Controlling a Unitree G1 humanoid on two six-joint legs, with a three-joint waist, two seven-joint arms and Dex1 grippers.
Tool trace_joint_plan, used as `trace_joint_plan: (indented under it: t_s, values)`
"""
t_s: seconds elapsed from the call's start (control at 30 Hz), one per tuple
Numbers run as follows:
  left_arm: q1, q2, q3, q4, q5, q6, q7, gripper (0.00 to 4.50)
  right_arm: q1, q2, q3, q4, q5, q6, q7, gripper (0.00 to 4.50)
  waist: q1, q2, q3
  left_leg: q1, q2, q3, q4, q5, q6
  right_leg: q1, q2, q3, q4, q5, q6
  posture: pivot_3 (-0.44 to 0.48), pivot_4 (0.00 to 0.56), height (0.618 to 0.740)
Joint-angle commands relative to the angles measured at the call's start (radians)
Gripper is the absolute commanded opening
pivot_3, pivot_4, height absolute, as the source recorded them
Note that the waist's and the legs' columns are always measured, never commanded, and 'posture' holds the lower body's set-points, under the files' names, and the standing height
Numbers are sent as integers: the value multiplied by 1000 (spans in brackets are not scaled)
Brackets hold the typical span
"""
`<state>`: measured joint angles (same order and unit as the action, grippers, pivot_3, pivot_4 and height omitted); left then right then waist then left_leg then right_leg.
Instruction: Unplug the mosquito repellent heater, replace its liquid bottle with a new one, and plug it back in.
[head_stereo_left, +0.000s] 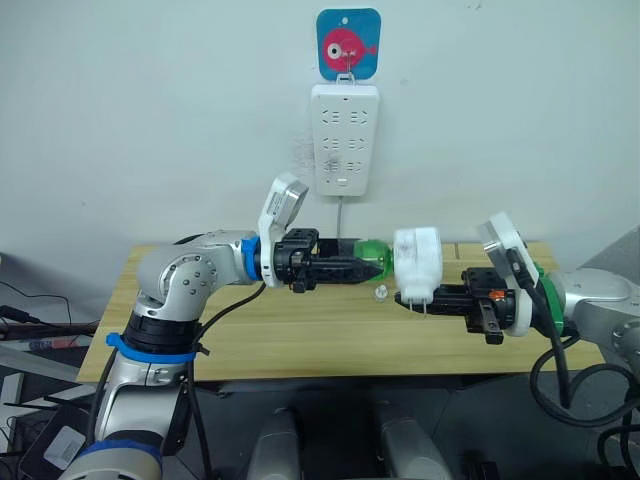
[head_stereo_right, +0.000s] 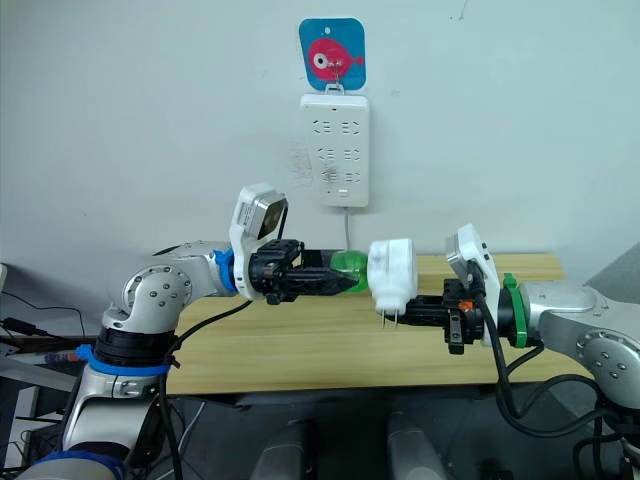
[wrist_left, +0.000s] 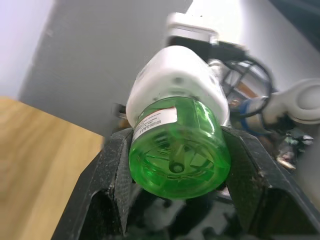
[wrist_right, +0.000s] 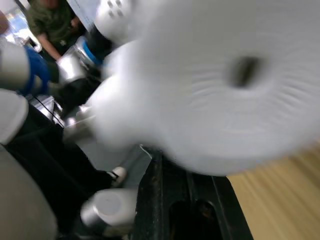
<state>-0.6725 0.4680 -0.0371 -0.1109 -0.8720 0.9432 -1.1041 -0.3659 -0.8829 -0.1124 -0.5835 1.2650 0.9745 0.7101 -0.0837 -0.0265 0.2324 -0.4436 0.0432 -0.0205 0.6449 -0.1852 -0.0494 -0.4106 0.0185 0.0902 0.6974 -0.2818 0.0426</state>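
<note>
left tool clamped, right tool clamped, arms meeting mid-air

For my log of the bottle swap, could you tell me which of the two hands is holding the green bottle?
The left hand grips the green bottle between its fingers. The right hand holds nothing and is shut beside the white mosquito repellent heater, which the bottle's other end meets.

Above the wooden bench, the left end effector is closed around a green liquid bottle, whose far end meets the white mosquito repellent heater. The right end effector is shut, empty, beside the heater, near its two metal prongs. A small clear object lies on the bench just under the bottle. On the wall behind hangs a white power strip beneath a blue hook plate with a pink fish.
</note>
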Motion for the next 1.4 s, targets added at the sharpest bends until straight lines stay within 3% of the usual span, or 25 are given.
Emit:
trace_joint_plan:
  t_s: [0.03, 0.3, 0.5, 0.87, 1.27, 1.4]
  values:
    - [4, 6, -26, -16, 56, -85, -30, 2279, -45, 4, -53, -23, 113, 6, -80, 0, -1, 0, 0, 0, 0, 0, 0, 0, 0, 0, 0, 0, 0, 0, 0, -119, 165, 740]
    - [32, 40, -115, -41, 152, -201, -133, 2279, -100, 13, -49, 28, 135, -4, -176, 0, -2, 0, 0, 0, 0, 0, 0, 0, 0, 0, 0, 0, 0, 0, 0, -121, 160, 740]
    - [23, 61, -101, -81, 77, -122, -166, 2279, -118, 20, -1, 76, -3, -9, -162, 0, -3, 0, 0, 0, 0, 0, -1, 0, 0, 0, 0, 0, 0, 0, 0, -116, 162, 740]
    - [-9, 46, -34, -59, -49, 29, -118, 2279, -84, 83, 23, 123, -151, -20, -148, 0, -3, 0, 0, 0, 0, 0, -1, 0, 0, 0, 0, 0, 0, 0, 0, -118, 164, 740]
    - [-6, 40, -33, -61, -37, 39, -110, 2279, -71, 121, -8, 99, -166, -31, -193, 0, -3, 0, 0, 0, 0, 0, -1, 0, 0, 0, 0, 0, 0, 0, 0, -123, 168, 740]
    - [11, 38, -32, -60, 1, -1, -87, 2279, -73, 129, -93, 122, -125, -28, -241, 0, -2, 0, 0, 0, 0, 0, -1, 0, 0, 0, 0, 0, 0, 0, 0, -123, 169, 740]
